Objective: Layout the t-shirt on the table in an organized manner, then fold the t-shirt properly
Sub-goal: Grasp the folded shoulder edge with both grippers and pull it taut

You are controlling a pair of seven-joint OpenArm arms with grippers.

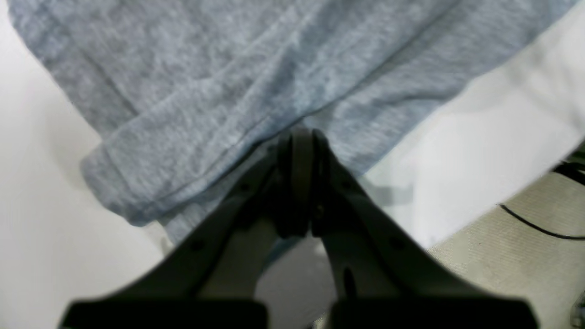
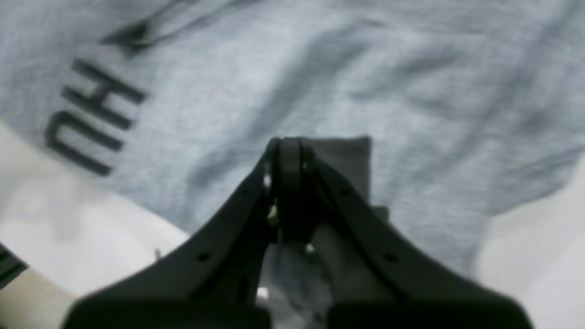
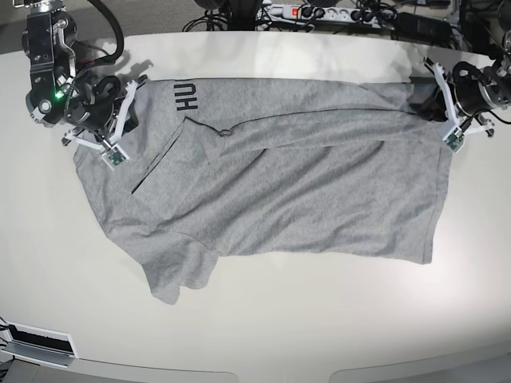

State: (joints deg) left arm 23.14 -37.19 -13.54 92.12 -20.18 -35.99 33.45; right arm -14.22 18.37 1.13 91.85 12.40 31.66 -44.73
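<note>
In the left wrist view the left end effector [image 1: 297, 137] is clenched, its tips buried in a folded grey hem of the t-shirt [image 1: 256, 68] just inside the table's [image 1: 493, 137] edge, with floor and a cable beyond; the bite looks to take only a thin lip of cloth, so a pull could strip the hem out, or drag a doubled layer along and leave a fold underneath. In the right wrist view the right end effector [image 2: 288, 146] is likewise clamped shut against the t-shirt [image 2: 365, 82] below the black lettering [image 2: 91, 119]; whether cloth is truly pinched between the tips is hard to tell through the blur, and if it caught just the top layer, lifting would split the layers rather than spread them. In the base view the t-shirt [image 3: 279, 183] lies across the far half of the table [image 3: 319, 319], lengthwise between the two end effectors, with the right end effector [image 3: 120, 120] near the far left corner and the left end effector [image 3: 443, 100] near the far right edge. A diagonal ridge runs across the body and a sleeve [image 3: 180, 275] hangs toward the near edge; uneven pulling would likely tighten that ridge or skew the shirt.
</note>
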